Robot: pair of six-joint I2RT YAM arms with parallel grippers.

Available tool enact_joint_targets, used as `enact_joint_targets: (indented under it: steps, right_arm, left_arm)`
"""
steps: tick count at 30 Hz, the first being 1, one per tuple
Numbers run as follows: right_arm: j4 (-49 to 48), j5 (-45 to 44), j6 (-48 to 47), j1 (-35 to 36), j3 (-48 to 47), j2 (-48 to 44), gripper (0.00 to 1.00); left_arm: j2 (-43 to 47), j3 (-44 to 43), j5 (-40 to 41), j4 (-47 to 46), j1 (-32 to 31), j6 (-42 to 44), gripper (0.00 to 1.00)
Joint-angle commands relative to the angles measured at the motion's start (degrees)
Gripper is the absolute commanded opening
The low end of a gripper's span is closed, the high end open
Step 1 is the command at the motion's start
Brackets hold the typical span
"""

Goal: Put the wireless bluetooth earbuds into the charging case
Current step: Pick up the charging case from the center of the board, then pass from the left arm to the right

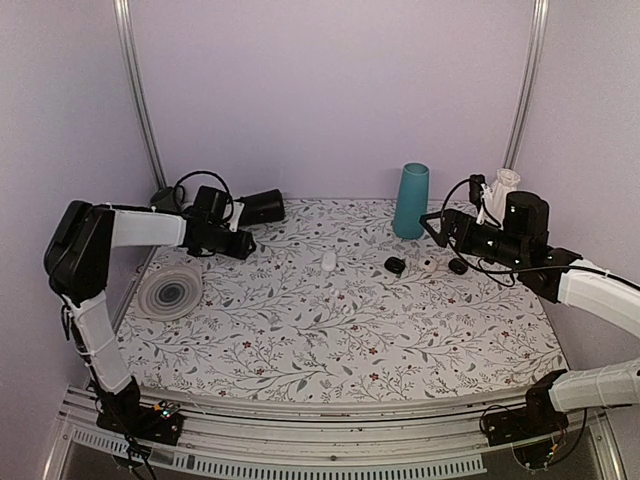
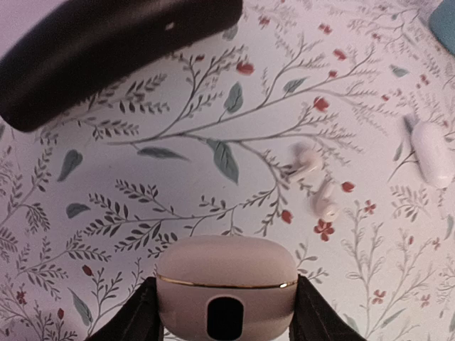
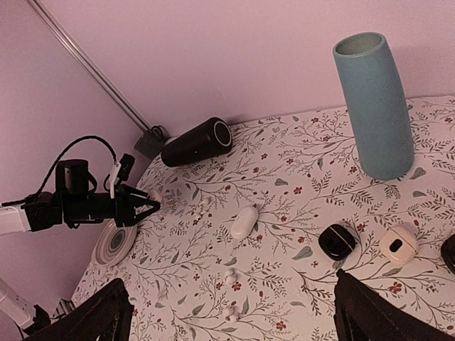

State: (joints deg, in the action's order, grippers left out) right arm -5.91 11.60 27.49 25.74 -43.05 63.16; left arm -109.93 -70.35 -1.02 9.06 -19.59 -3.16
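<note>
**A:** While the case (image 2: pixel 226 273) sits between the fingers of the left claw (image 2: pixel 226 316), lid shut, what matters most?

**B:** The hold. Both fingers (image 2: pixel 135 320) press against its sides, so that claw is pinching the case. This is at the far left of the table (image 1: pixel 300 340), on the near side of the black cylinder (image 1: pixel 262 207). The fingers seem to meet the case below its gold seam. I'd keep them there, because squeezing the lid would stop it swinging up.

**A:** Is it lifted or resting?

**B:** It is lifted. I'd hold it level with the seam on top, firmly but gently. A glossy, rounded shell can squirt out of a hard pinch.

**A:** And the earbuds?

**B:** The two earbuds (image 2: pixel 306 162) lie loose to the right of the case, close together and apart from it. A white pebble (image 2: pixel 434 153) lies further right. They look small and slick, so each probably needs a fingertip pick.

**A:** The right claw?

**B:** The right claw (image 3: pixel 231 298) is spread wide and holds nothing. It is at the far right by the cup (image 1: pixel 411 200), well apart from the case. I judge it must cross over to raise the lid, so the left claw should keep the case steady.
</note>
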Motion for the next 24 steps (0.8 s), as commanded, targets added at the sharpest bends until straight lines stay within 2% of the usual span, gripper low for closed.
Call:
enact_joint_targets:
  steps: [1,6,14,24]
  right_arm:
    - [-4.95,4.29,3.75,0.96,0.37,1.82,0.99]
    - [-7.16,6.16,6.72,2.04,0.07,4.32,1.0]
    - [-9.22,10.59,8.04,4.48,-2.45,6.87,0.99]
    - [-9.0,14.83,11.49,8.96,-8.97,13.1,0.92]
  left_arm:
    - [8.93,4.31,-3.99,-10.46,-3.9,0.96,0.43]
    - [16.0,8.21,-6.16,-15.97,-8.56,2.14,0.43]
    - [24.4,14.06,-5.05,-25.71,-18.03,4.26,0.44]
    - [24.91,13.0,6.26,-29.38,-30.93,13.11,0.44]
